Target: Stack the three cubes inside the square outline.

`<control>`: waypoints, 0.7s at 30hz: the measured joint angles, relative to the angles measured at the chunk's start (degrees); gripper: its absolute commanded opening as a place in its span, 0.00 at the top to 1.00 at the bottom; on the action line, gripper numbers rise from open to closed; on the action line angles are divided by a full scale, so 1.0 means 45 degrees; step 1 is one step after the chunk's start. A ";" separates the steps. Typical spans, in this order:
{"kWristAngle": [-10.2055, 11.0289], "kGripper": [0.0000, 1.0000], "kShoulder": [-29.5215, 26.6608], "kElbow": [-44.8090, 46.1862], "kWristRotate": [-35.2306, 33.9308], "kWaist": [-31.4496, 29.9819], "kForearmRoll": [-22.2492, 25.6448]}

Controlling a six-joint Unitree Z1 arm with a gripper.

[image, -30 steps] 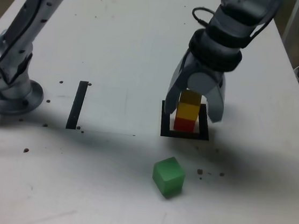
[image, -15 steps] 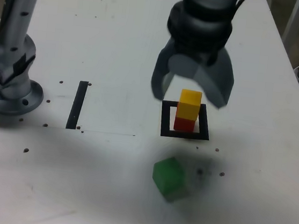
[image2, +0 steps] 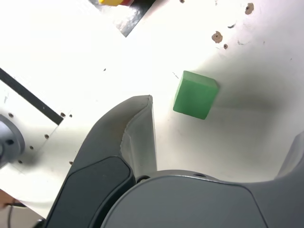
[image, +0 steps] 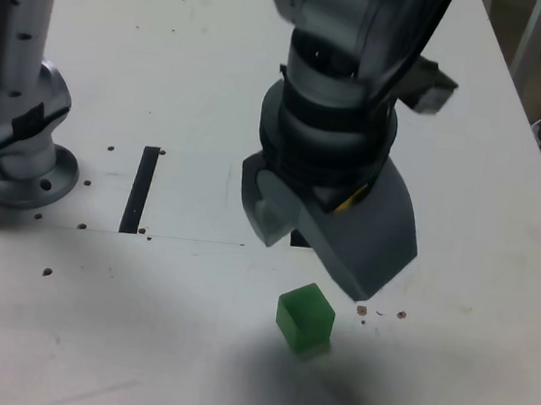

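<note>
Green cube [image: 304,316] lies near of the square outline [image: 300,240]. Gripper [image: 313,271] empty, fingers apart. Recommend aligning fingers with opposite faces, centring, then descending vertically before closing.

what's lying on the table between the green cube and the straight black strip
In the exterior view, only bare white tabletop with small dark specks lies between the green cube and the black strip.
</note>
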 measured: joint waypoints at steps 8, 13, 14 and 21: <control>-0.0025 0.00 0.0724 0.0368 0.0513 -0.0026 -0.0418; -0.0216 0.01 0.1130 0.0438 0.0554 -0.0026 -0.0575; -0.0267 0.01 0.1186 0.0466 0.0556 -0.0026 -0.0612; -0.0866 0.01 0.1747 0.1028 0.0735 -0.0008 -0.1400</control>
